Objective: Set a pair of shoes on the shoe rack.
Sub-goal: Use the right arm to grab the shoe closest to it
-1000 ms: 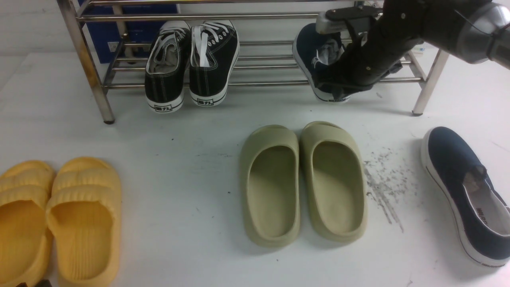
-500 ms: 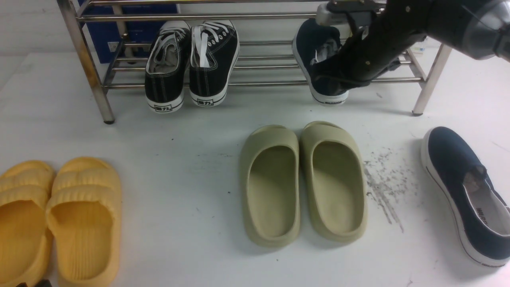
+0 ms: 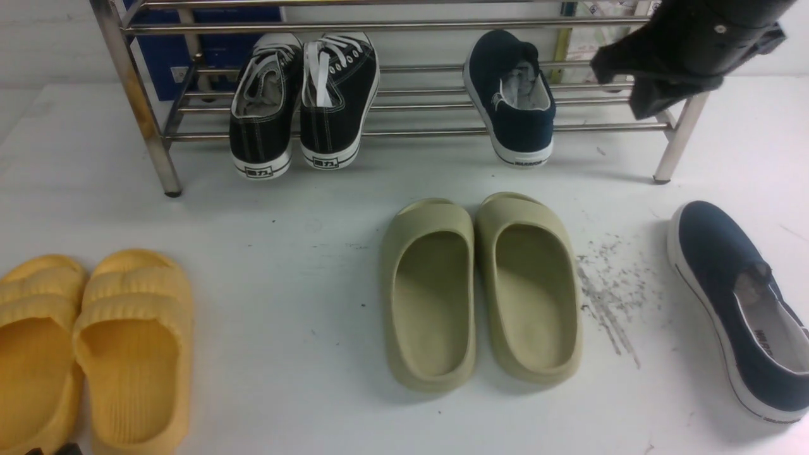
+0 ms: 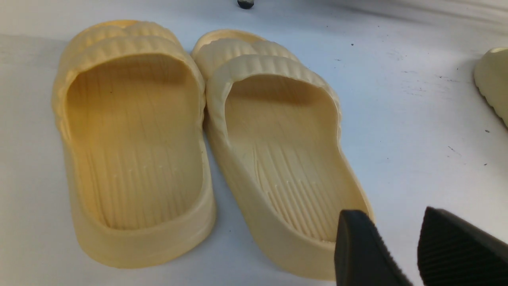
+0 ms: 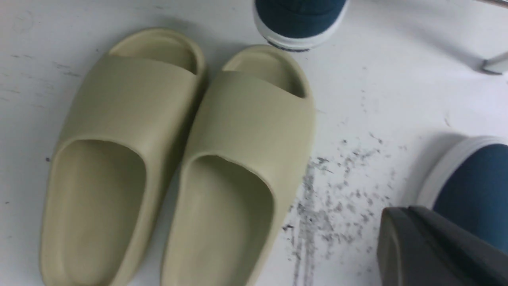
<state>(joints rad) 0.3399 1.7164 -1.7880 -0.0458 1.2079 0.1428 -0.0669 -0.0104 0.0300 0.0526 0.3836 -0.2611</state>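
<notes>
Right gripper (image 3: 638, 88) has let go of the navy canvas slip-on with white rubber sole (image 3: 513, 95) and pulled up and off to the right since 1 second ago; the shoe itself has not shifted. Front view: that slip-on sits on the low shiny steel-tube shoe rack (image 3: 136, 95), toe in, heel past the front bar, lined up like the 2 black lace-up sneakers (image 3: 303, 101) well apart to its left, probably leaving room for its mate. Second navy slip-on (image 3: 736, 303) lies on the white surface at right, off the rack, so 1 of 2 looks placed. 2 olive-green rubber slides (image 3: 480, 291) sit in the middle, untouched. Left wrist view: left gripper (image 4: 397, 226) has its jaws apart and empty, hanging over the 2 pale yellow ribbed slides (image 4: 131, 139), seemingly idle. Right wrist view: the right gripper's dark fingers look together, no gap showing, nothing clamped. The second navy slip-on's toe is just beside them, likely the next pick.
</notes>
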